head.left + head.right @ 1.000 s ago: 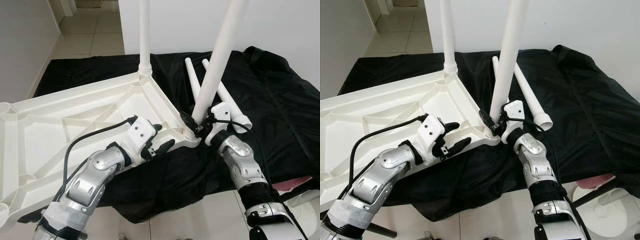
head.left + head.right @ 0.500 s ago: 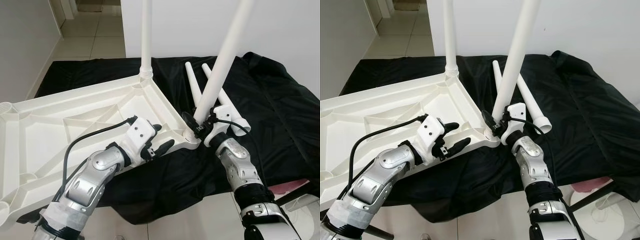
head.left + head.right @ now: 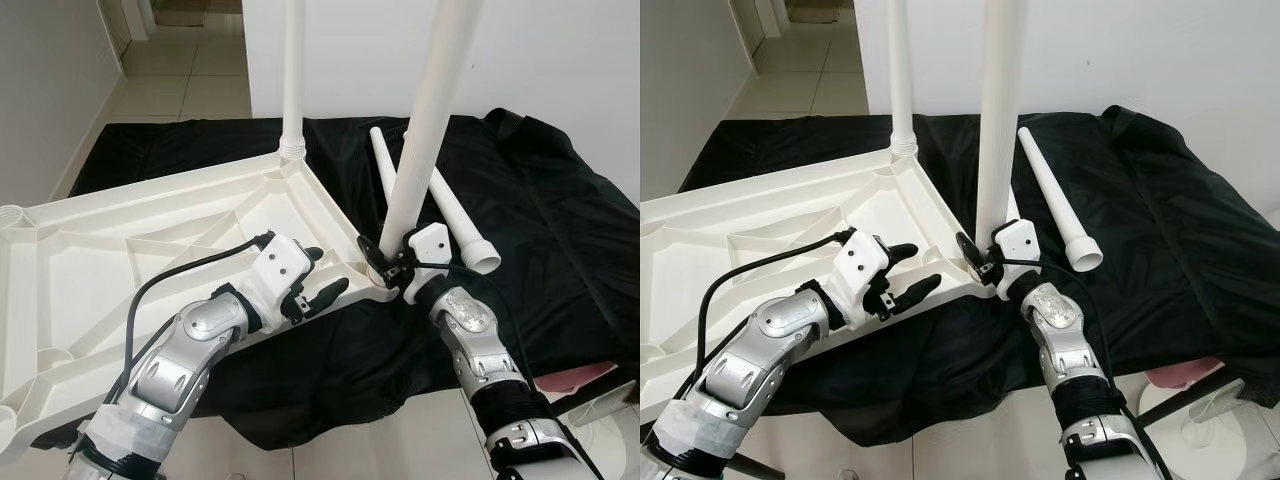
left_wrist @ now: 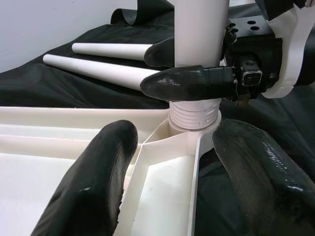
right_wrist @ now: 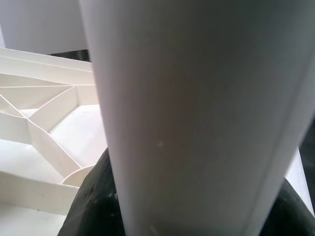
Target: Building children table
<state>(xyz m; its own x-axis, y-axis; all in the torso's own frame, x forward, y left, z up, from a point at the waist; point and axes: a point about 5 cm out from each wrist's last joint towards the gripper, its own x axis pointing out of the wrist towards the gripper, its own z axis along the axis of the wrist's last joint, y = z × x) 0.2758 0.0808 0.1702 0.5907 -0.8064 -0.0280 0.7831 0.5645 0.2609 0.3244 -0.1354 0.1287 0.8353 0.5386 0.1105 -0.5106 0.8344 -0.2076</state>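
Note:
The white table top [image 3: 120,262] lies upside down, its ribbed underside up. One white leg [image 3: 292,80] stands in its far corner. A second leg [image 3: 430,120] stands nearly upright in the near right corner socket [image 4: 194,118], and my right gripper [image 3: 388,258] is shut on it just above the threaded end. One of its black fingers [image 4: 192,81] crosses the leg in the left wrist view. My left gripper [image 3: 322,275] is open, its fingers astride the table top's rim close to that corner. Two loose legs [image 3: 452,215] lie on the cloth behind.
A black cloth [image 3: 540,220] covers the surface under the table top and hangs over the front edge. Tiled floor [image 3: 190,80] runs off at the back left, with a white wall [image 3: 560,50] behind. A pink thing [image 3: 590,372] lies low at the right.
The held leg has swung from leaning right to nearly upright in the corner socket, and my right wrist has shifted left with it. The left gripper has stayed put.

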